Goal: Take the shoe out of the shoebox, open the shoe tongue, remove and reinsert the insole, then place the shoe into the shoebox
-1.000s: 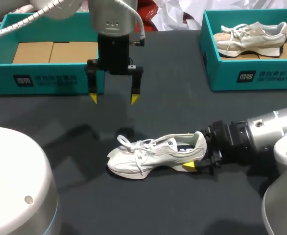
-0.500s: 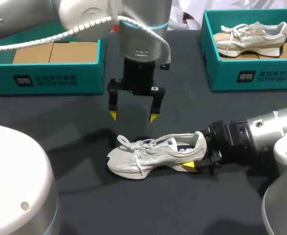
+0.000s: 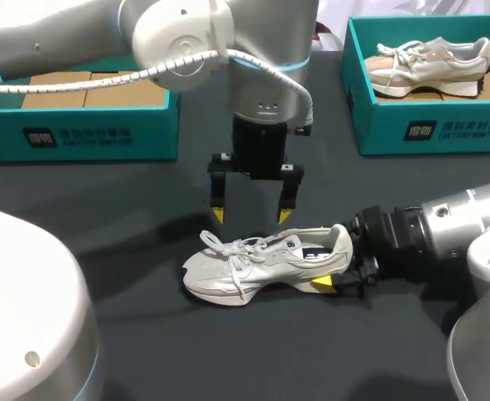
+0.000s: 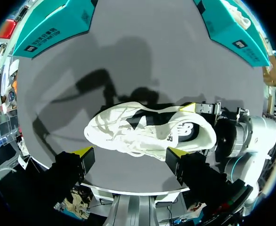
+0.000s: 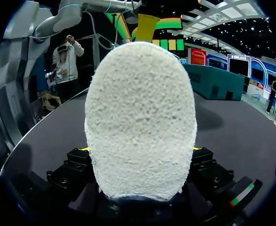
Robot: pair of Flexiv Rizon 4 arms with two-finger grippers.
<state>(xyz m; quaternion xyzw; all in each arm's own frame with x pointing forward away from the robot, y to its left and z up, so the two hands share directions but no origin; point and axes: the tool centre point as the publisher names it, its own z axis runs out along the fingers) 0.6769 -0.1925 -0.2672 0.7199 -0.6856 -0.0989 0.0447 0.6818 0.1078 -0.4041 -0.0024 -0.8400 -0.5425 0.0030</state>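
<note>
Dark table (image 3: 128,209) bears shoe (image 3: 262,263) just under spread left pincer (image 3: 251,215).

**Where the three cams sit**

Head cam is up high behind the robot, looking down over the whole table (image 3: 94,200) from fairly far off. Left wrist cam hangs close above the shoe (image 4: 147,132), facing straight down (out along its own fingers). Right wrist cam sits low and looks level across the tabletop, so near the heel (image 5: 140,117) that it fills most of the view. All three share the shoe. Head and left wrist also share the right arm (image 4: 251,136).
</note>
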